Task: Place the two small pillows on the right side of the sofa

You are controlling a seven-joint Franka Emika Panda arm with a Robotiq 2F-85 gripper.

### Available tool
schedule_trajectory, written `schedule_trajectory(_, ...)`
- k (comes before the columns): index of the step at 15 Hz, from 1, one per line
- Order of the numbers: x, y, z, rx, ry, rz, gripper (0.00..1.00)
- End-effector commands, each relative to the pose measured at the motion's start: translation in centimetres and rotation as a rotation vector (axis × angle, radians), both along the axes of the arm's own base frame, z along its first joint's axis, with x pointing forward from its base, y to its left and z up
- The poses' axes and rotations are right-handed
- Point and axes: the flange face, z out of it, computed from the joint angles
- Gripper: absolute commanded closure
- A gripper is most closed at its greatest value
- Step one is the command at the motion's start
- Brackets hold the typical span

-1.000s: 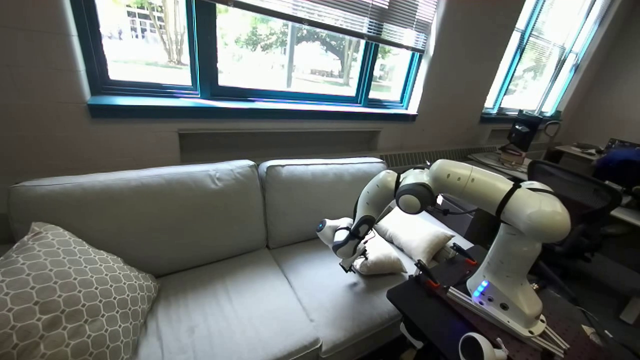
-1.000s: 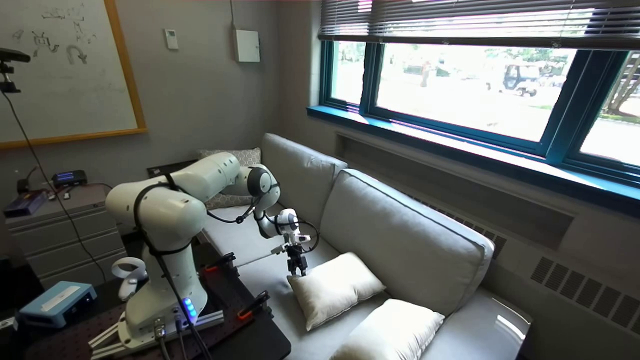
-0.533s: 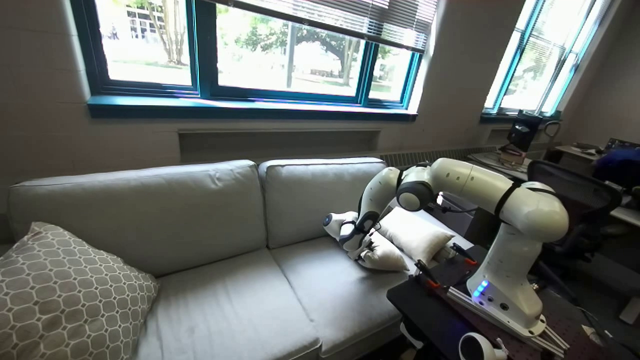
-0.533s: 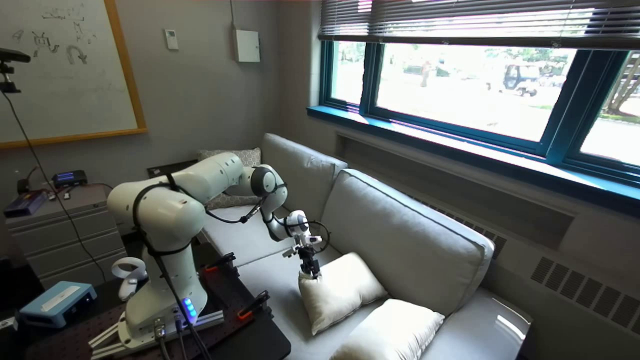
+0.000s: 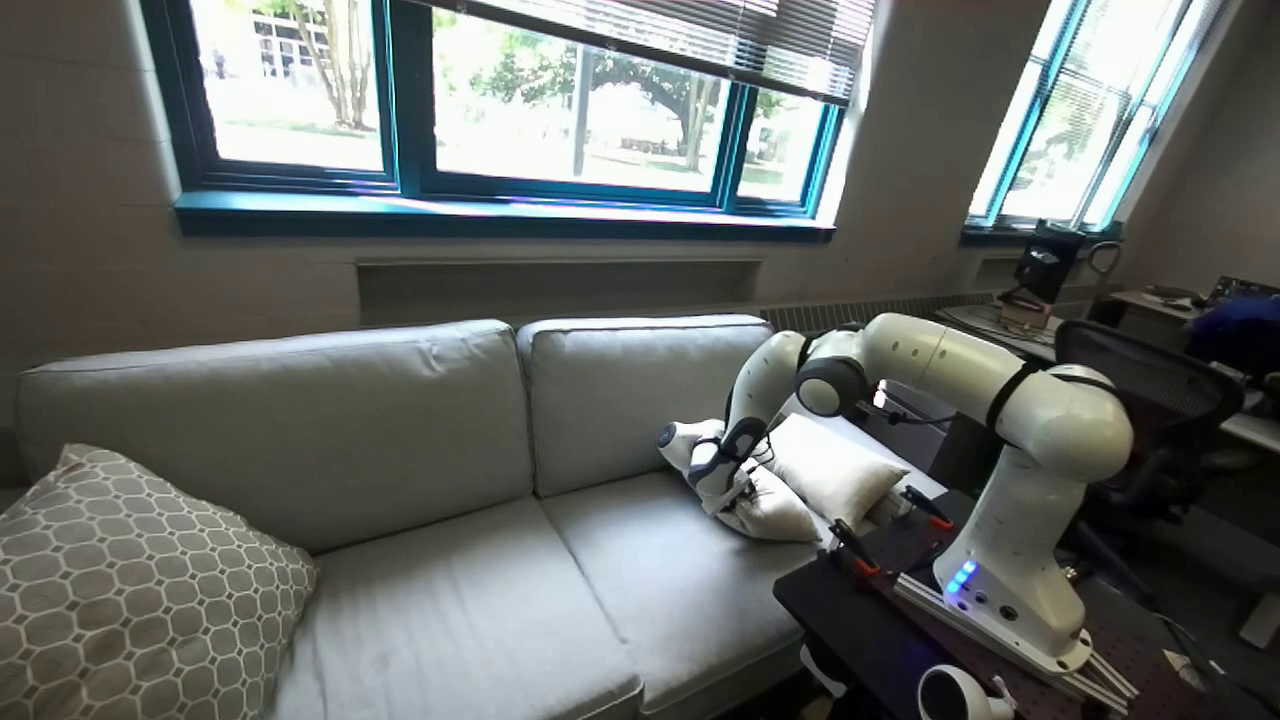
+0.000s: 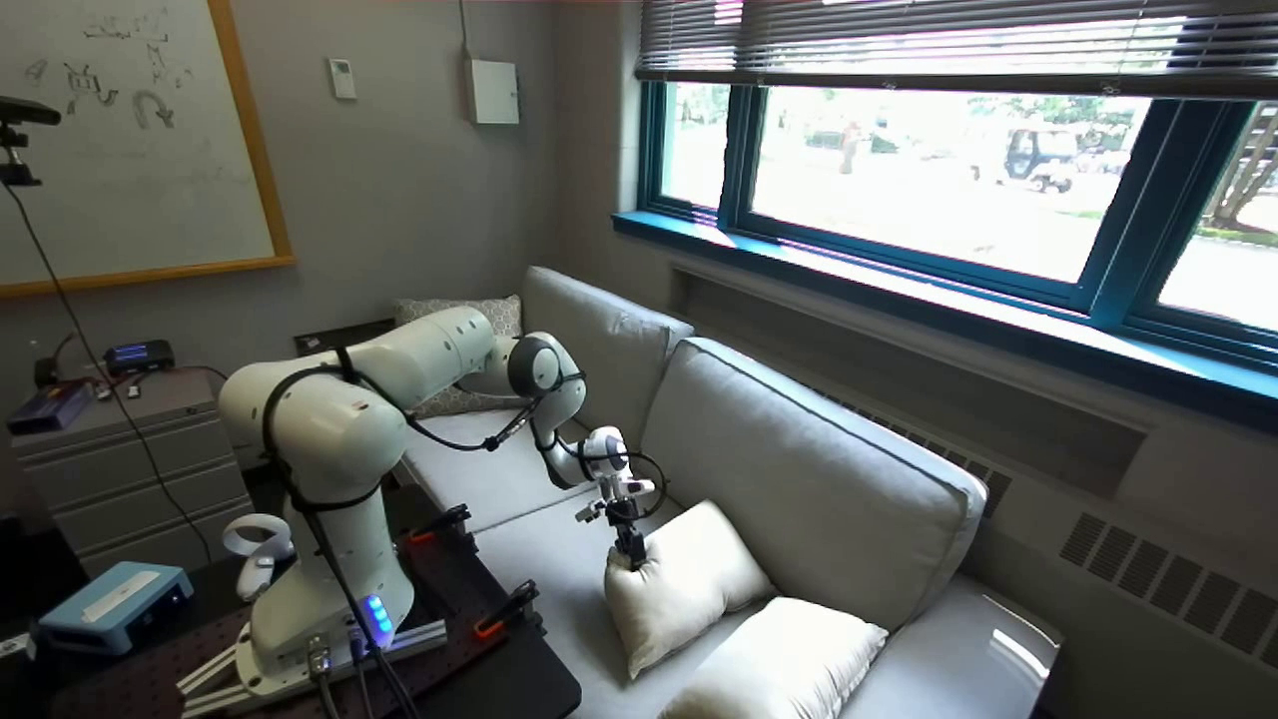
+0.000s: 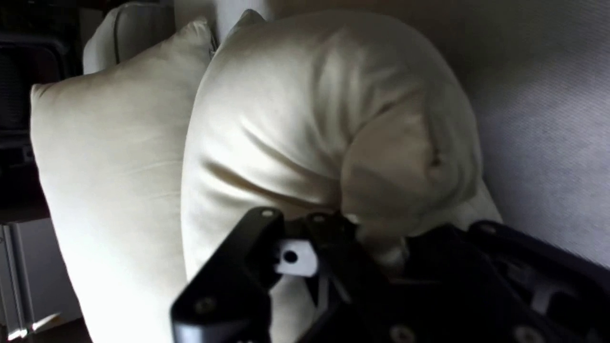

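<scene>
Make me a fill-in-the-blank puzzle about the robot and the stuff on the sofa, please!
1. On the sofa lie ____ small cream-white pillows.
2. The gripper pinches exactly ____ of those pillows.
3. In an exterior view, the patterned cushion lies on the ____ (left or right) side of the picture.
4. The lights on the robot's base glow ____.

Missing words: two; one; left; blue.
</scene>
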Motion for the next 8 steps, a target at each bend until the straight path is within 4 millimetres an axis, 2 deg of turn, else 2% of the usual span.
schedule_trajectory(1, 0.4, -1.1, 0.2, 0.14, -0.071, -0.12, 0.97)
schedule_trajectory(5, 0.6, 2.5, 4.8, 0.328, -0.17, -0.155, 0.97)
schedule_trajectory(7, 0.5, 2.7, 7.0, 0.407, -0.244, -0.153, 0.97)
schedule_trajectory(8, 0.4, 2.2, 8.0, 0.44, -0.288, -0.152, 0.97)
